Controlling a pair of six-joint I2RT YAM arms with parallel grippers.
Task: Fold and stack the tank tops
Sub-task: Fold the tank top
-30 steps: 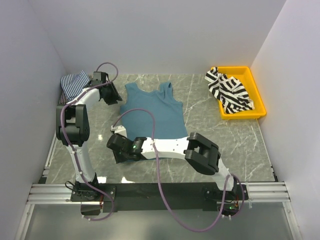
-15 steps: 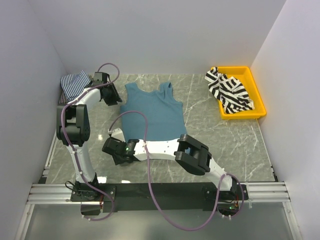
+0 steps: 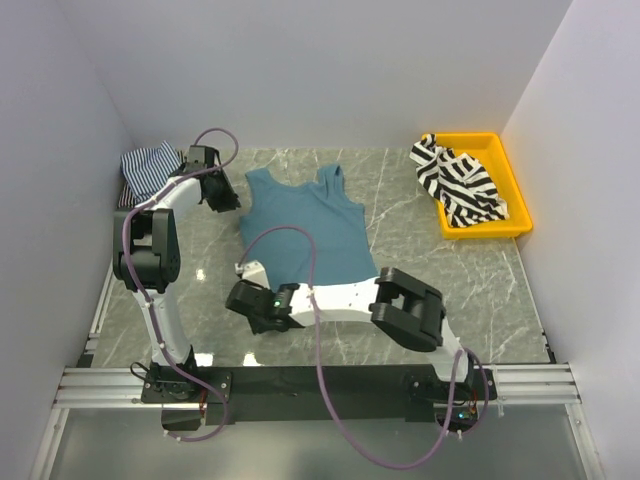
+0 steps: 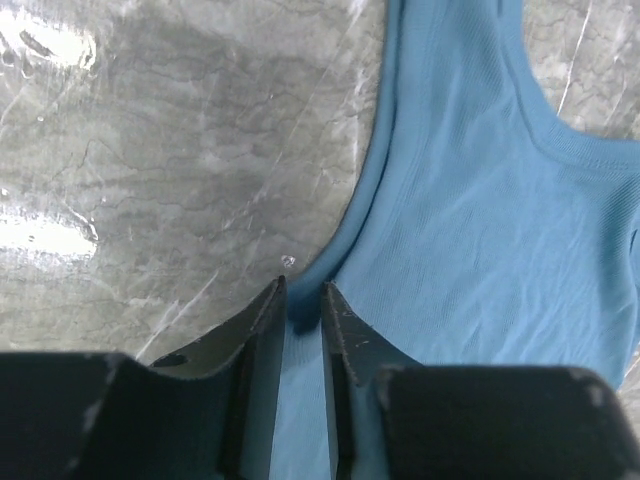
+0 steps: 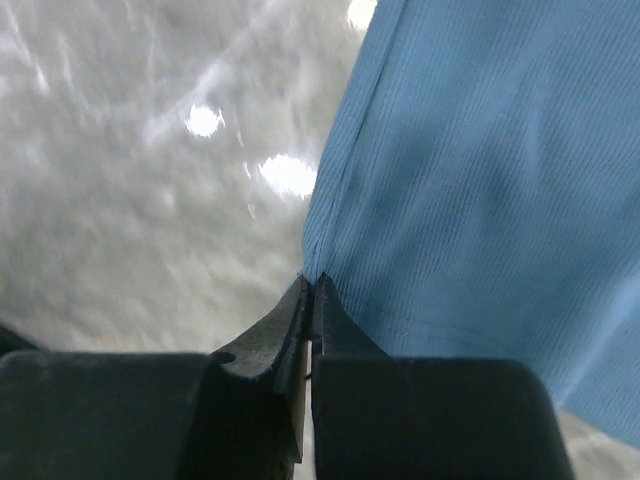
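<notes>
While the teal top (image 3: 305, 225) lies spread flat on the grey marbled table (image 3: 440, 280), a little toward 11 o'clock from the middle in the overhead view, both arms are at its left side, but only the right one holds it. Its straps point to 12 o'clock and its hem to 6 o'clock. The left gripper (image 4: 300, 295) sits at the top's 10 o'clock edge, below the armhole. In the wrist view its jaws stand only a narrow slot apart, with the rolled edge of the teal cloth not yet pinched between them. From there the edge curves away toward 12 o'clock, with bare table to the 9 o'clock side. The right gripper (image 5: 312, 285) is at the top's 7 o'clock corner, where its jaws are pressed together on the very corner of the hem. In that wrist view the ribbed cloth fans out toward 2 o'clock, and the table at 10 o'clock is blurred and spotted with glare. Whether that corner is raised off the table cannot be told. The black-and-white striped top (image 3: 455, 180) lies crumpled in the yellow tray (image 3: 487, 231) at 2 o'clock on the table, and a part of it hangs over the tray's far left corner. The finely striped tops (image 3: 148, 168) lie at 10 o'clock against the left wall, just beside the left arm's wrist. Whether they touch the wrist cannot be made out.
</notes>
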